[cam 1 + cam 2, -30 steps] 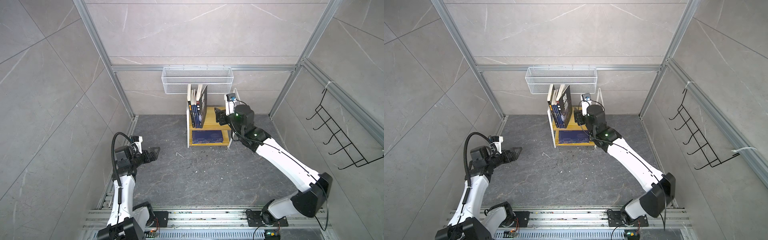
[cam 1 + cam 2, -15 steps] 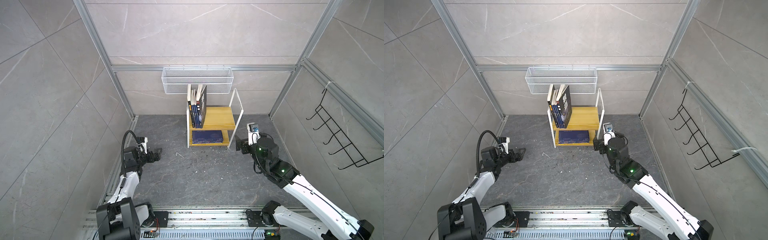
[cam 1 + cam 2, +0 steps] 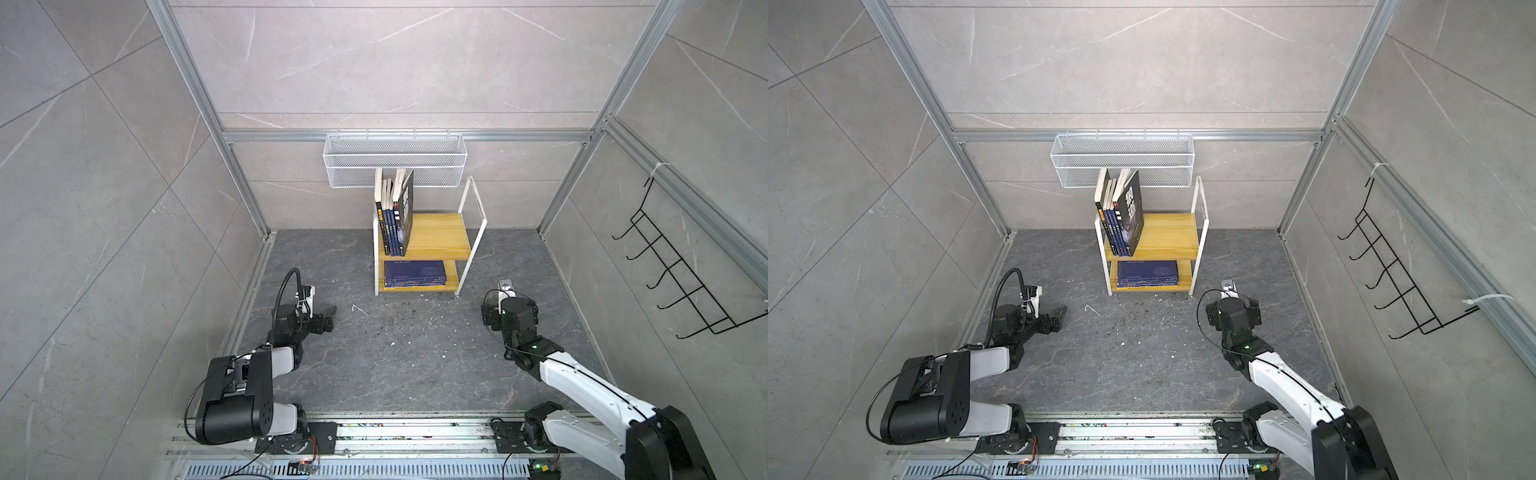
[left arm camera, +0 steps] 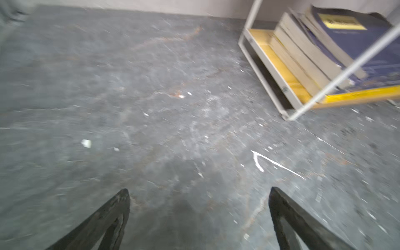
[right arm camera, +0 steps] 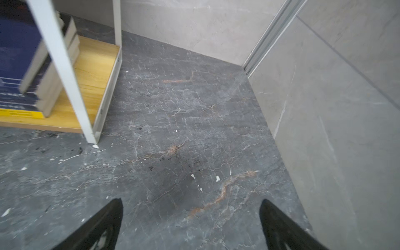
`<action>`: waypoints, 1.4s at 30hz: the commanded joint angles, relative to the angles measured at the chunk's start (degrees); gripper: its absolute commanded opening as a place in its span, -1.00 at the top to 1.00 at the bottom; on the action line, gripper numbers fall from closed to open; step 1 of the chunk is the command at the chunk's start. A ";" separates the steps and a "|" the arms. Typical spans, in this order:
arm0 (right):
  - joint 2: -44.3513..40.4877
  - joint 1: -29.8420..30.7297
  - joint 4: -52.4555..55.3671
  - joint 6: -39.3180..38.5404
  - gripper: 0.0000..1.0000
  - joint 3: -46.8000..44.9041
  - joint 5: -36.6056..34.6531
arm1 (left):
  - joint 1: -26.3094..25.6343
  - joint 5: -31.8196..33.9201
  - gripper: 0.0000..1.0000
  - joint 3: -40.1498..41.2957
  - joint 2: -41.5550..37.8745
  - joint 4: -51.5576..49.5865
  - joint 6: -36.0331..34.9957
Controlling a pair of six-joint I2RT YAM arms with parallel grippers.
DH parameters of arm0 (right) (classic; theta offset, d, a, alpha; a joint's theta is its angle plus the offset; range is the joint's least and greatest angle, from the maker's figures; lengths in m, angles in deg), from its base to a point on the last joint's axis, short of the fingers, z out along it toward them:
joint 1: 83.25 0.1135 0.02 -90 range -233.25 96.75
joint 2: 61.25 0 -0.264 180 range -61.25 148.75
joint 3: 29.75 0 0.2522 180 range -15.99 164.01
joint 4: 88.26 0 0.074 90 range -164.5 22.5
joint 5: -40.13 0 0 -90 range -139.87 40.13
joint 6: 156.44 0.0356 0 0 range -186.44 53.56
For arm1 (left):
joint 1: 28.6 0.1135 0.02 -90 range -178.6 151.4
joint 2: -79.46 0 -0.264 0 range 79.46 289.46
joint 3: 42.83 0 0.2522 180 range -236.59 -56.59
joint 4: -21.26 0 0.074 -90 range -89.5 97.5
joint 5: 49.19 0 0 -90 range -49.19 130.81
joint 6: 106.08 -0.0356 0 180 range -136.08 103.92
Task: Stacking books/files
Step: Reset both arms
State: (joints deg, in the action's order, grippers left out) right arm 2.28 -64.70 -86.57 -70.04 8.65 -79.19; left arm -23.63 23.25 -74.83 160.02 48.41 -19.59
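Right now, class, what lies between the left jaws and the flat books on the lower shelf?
Bare floor with white flecks, then the rack's white frame; the left wrist view shows it.

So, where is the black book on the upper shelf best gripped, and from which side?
Probably its near upright edge, high up, from the front. The black book ends the row, cover facing bare shelf board, and the books seem to fan apart at the top; the wire basket crowds the way from above.

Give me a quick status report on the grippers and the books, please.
Both open, empty: left gripper, right gripper. Upright books on top shelf; flat stack on lower shelf. Only small scraps on floor; shelf front unobstructed.
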 commanded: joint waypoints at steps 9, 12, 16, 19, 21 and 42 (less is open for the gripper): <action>15.49 -4.03 -29.54 1.75 -0.99 -2.94 6.85 | 0.22 9.06 -1.00 -1.58 5.32 8.98 2.21; 20.61 -5.24 -33.90 2.18 -0.99 -2.53 6.81 | 0.47 9.04 -1.00 -1.72 5.38 8.84 2.24; 20.97 -8.25 -34.16 4.44 -0.99 -2.63 10.63 | 0.68 8.69 -1.00 -1.75 5.28 8.64 2.37; 21.00 -10.33 -34.15 5.71 -0.99 -3.11 14.14 | 0.81 8.68 -1.00 -1.71 5.27 8.67 2.45; 23.31 -10.48 -39.18 5.26 -0.99 -4.70 14.93 | 0.83 8.69 -1.00 -1.70 5.27 8.67 2.48; 23.33 -9.93 -58.00 3.94 -0.99 -14.59 14.86 | 0.97 10.35 -1.00 -2.24 5.40 7.81 3.34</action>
State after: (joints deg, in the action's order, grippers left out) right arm 25.43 -75.02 -138.48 -66.01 -6.62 -64.81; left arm -23.08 33.17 -75.48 165.46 54.24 -17.08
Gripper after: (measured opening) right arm 0.993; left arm 0.999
